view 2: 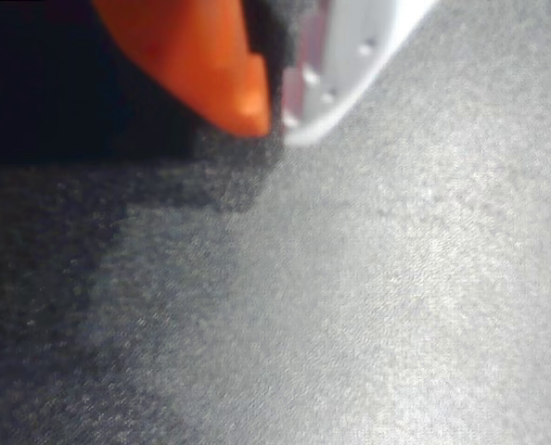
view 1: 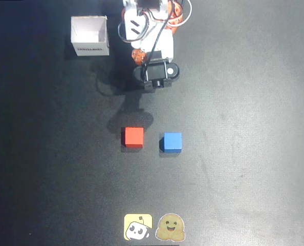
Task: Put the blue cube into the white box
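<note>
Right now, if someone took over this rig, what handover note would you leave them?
Gripper: wrist view shows the orange and white fingertips together over bare mat, holding nothing; the arm sits folded near the top of the overhead view.
Blue cube: on the mat at centre, beside the red cube on its left, the two apart.
White box: top left, open side up, nothing visible inside.
Done: nothing yet; cube untouched.
Left: reach to the blue cube, grasp it, carry it to the box, release inside.
</note>
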